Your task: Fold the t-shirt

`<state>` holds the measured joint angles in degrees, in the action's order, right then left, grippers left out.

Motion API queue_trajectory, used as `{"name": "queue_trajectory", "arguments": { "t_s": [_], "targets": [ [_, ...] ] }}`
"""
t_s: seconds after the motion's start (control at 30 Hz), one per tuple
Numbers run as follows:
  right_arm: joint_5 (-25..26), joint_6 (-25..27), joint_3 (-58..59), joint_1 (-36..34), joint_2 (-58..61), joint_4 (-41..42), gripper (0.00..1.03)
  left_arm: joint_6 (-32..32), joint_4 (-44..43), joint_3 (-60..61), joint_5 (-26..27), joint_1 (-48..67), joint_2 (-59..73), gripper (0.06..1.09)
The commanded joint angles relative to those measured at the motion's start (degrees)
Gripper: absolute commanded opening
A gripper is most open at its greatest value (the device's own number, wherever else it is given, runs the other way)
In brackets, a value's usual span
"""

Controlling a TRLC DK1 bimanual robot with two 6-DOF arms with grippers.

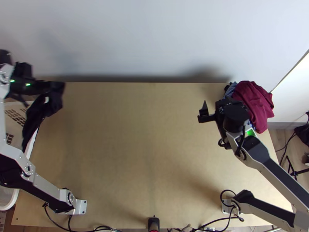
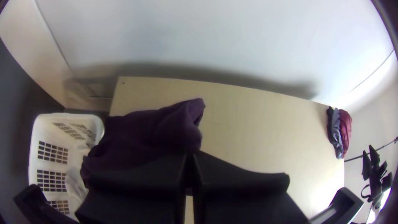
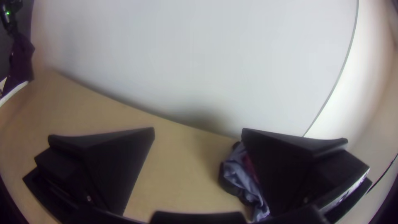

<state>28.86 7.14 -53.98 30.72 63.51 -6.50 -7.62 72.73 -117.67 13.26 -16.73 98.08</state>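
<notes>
Top view: left gripper [image 1: 53,86] is clamping its fingers on the dark purple fabric t-shirt [image 1: 55,103], which is hanging bunched at the table's left side, beside and partly over the white plastic slotted basket [image 1: 14,113]. Right gripper [image 1: 214,110] is hovering, fingers apart, left of the maroon and grey-blue cloth pile [image 1: 253,99].

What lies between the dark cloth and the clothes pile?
From the dark cloth to the pile, the top view shows wooden tabletop, with the right gripper above it.
</notes>
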Motion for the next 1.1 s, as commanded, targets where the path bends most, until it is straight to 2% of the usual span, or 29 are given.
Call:
{"name": "queue_trajectory", "arguments": {
  "t_s": [0.0,0.27,0.57,0.73,1.0,1.07],
  "targets": [
    [0.0,-0.6,4.8,-1.5,-5.5,-0.1,0.98,4.1,-1.6,0.9,-3.9,14.4,-2.2,0.10],
    [0.0,-1.2,8.3,-2.9,-9.6,-0.1,0.98,5.8,-4.4,6.7,-9.5,32.4,-2.3,0.09],
    [-0.1,-1.6,11.7,-3.4,-12.9,0.0,0.98,7.0,-11.3,11.1,-11.4,46.4,0.6,0.09],
    [-0.1,-1.6,14.3,-4.1,-14.6,0.5,0.98,9.1,-13.2,5.4,-11.6,52.0,3.6,0.09],
    [0.0,-1.6,19.2,-5.6,-18.9,0.8,0.98,16.1,-16.1,-10.2,-11.6,58.0,8.5,0.09],
    [0.0,-1.5,19.3,-6.0,-19.0,0.8,0.98,17.8,-19.2,-12.1,-11.6,58.9,7.8,0.09]
  ]
}}
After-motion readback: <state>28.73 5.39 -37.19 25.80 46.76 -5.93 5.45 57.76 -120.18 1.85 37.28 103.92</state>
